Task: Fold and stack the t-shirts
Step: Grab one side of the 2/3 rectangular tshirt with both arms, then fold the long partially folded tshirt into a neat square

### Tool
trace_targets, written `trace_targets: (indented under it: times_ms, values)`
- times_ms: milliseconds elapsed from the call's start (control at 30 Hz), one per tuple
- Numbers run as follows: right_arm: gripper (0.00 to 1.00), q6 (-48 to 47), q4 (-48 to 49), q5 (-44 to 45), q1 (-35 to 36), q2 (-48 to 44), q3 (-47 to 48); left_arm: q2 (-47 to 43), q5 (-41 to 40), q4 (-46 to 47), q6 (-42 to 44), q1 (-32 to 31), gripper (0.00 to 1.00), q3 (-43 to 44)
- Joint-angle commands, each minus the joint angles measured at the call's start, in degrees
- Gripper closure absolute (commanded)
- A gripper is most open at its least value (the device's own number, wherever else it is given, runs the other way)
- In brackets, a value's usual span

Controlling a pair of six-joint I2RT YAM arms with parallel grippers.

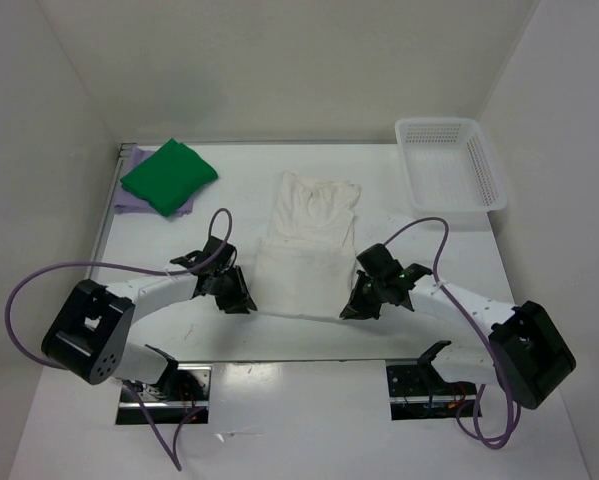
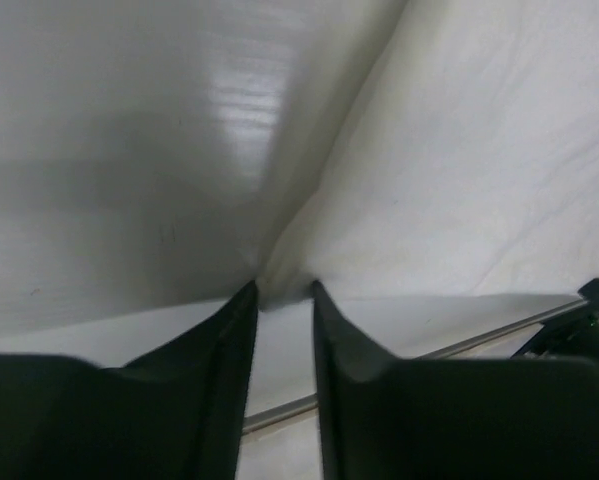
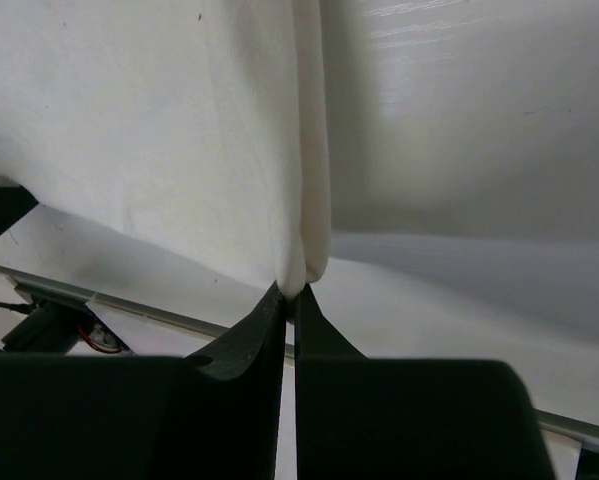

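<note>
white table (image 1: 229, 200), white walls. cream-white t-shirt (image 1: 304, 250), likely light and limp, lies between the grippers: right gripper (image 1: 356, 307) pinches its edge; left gripper (image 1: 243, 300), jaws parted, at its corner. best held by corners.

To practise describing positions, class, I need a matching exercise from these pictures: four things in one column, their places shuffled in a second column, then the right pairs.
Things
1. green shirt
2. purple shirt
3. white shirt
4. basket

Places
A. far right corner
B. centre, near half folded over
C. far left, folded, lying on another shirt
D. far left, underneath, only its edges showing

Pairs: 1-C, 2-D, 3-B, 4-A
</note>
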Motion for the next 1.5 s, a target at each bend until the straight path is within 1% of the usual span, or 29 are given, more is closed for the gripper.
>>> trace_targets:
  times_ms: [0, 33, 67, 167, 233, 300, 400, 433, 500, 533, 567, 633, 667, 733, 767, 800, 900, 933, 967, 1033, 1067, 1133, 1167, 1267, 1333, 1367, 1400, 1433, 1467]
  values:
    - [1.00, 0.32, 0.74, 0.04, -0.27, -1.71, -1.01, 2.01, -3.74, 3.73, -1.04, -0.10, 0.70, 0.61]
    - [1.00, 0.32, 0.74, 0.04, -0.27, -1.71, -1.01, 2.01, -3.74, 3.74, -1.04, -0.10, 0.74, 0.61]
    - [1.00, 0.32, 0.74, 0.56, -0.27, -1.71, -1.01, 1.41, -4.26, 3.13, -1.04, -0.10, 0.82, 1.31]
    - [1.00, 0.92, 0.74, 0.56, -0.27, -2.24, -1.53, -1.41, -6.11, 1.81, -1.04, -0.10, 0.93, 1.31]
    - [1.00, 1.45, 0.74, -0.31, -0.27, -2.76, -2.67, -3.17, -6.63, 1.28, -0.51, -0.10, 0.94, 1.31]
    - [1.00, 3.03, 0.74, -1.37, 0.52, -4.34, -3.72, -4.56, -6.64, -1.27, -0.51, -0.10, 0.99, 1.84]
    - [1.00, 5.15, 0.22, -1.37, 2.02, -6.18, -4.61, -7.82, -7.17, -4.34, 0.19, -0.10, 1.00, 2.37]
    - [1.00, 5.67, -1.17, -1.37, 2.71, -6.19, -4.61, -10.61, -8.04, -6.26, 0.72, -0.10, 1.00, 2.98]
    - [1.00, 5.68, -2.68, -0.32, 2.72, -7.50, -2.25, -13.35, -8.57, -8.29, 1.42, -0.10, 1.00, 4.12]
    - [1.00, 4.98, -4.34, 0.38, 2.72, -7.51, -0.58, -13.37, -9.27, -9.87, 2.30, -0.10, 1.00, 6.65]
    - [1.00, 2.89, -5.31, 1.08, 1.24, -7.51, 3.35, -13.37, -9.27, -9.89, 3.00, -0.10, 1.00, 8.42]
    - [1.00, -0.63, -6.72, 1.71, -2.27, -4.09, 7.59, -10.48, -10.50, -10.68, 5.20, -0.10, 1.00, 12.46]
    - [1.00, -4.22, -6.73, 1.71, -6.55, -2.87, 11.35, -8.99, -10.51, -10.68, 6.16, -0.10, 1.00, 17.52]
    - [1.00, -7.67, -6.20, 0.14, -11.40, 1.25, 14.89, -3.19, -11.47, -9.81, 8.89, 0.77, 1.00, 22.91]
    - [1.00, -9.16, -5.42, -0.48, -15.61, 2.76, 18.47, -1.00, -11.47, -9.28, 9.77, 1.30, 1.00, 25.72]
    - [1.00, -11.61, -5.41, -0.49, -17.47, 4.25, 20.25, 3.90, -11.47, -8.66, 11.60, 1.30, 1.00, 31.67]
    - [1.00, -15.84, -4.18, -1.11, -22.84, 12.16, 28.33, 14.99, -13.67, -7.34, 14.77, 2.79, 1.00, 41.54]
    - [1.00, -16.55, -4.18, -1.11, -23.90, 16.79, 30.35, 17.81, -13.67, -7.34, 15.39, 2.80, 1.00, 48.79]
    - [1.00, -17.34, -4.18, -1.11, -25.65, 19.18, 34.72, 22.79, -13.67, -7.34, 16.10, 2.80, 1.00, 52.17]
    - [1.00, -18.84, -3.56, -0.41, -26.98, 23.67, 39.05, 27.48, -15.24, -6.81, 16.97, 3.41, 1.00, 58.24]
    - [1.00, -19.72, -3.56, -0.40, -28.20, 28.21, 43.60, 32.46, -15.95, -7.85, 17.50, 4.11, 1.00, 64.97]
    - [1.00, -19.72, -3.56, 0.90, -29.09, 32.37, 50.36, 36.97, -15.95, -7.86, 17.51, 4.81, 1.00, 71.16]
    - [1.00, -20.51, -3.56, 0.92, -29.09, 36.31, 52.59, 40.65, -16.56, -7.86, 17.51, 5.51, 1.00, 75.89]
    - [1.00, -20.52, -2.16, 0.92, -30.41, 42.64, 59.97, 46.74, -17.62, -6.55, 16.81, 6.83, 1.00, 83.11]
    - [1.00, -21.04, -2.16, 1.44, -30.41, 46.70, 66.12, 49.55, -17.62, -6.55, 14.80, 7.71, 1.00, 85.94]
    - [1.00, -21.04, -2.76, 1.44, -30.41, 51.33, 68.41, 52.52, -17.62, -6.55, 14.78, 7.72, 0.98, 87.52]
    - [0.98, -21.04, -4.16, 1.44, -30.41, 53.55, 72.95, 53.94, -17.10, -6.55, 14.09, 8.50, 0.96, 89.28]
    - [0.89, -21.04, -4.18, 1.44, -30.41, 55.23, 74.74, 56.48, -17.10, -6.55, 14.08, 8.51, 0.94, 92.69]
    - [0.82, -20.35, -4.18, 1.44, -30.41, 57.24, 75.89, 57.12, -17.10, -5.68, 14.08, 9.03, 0.83, 93.68]
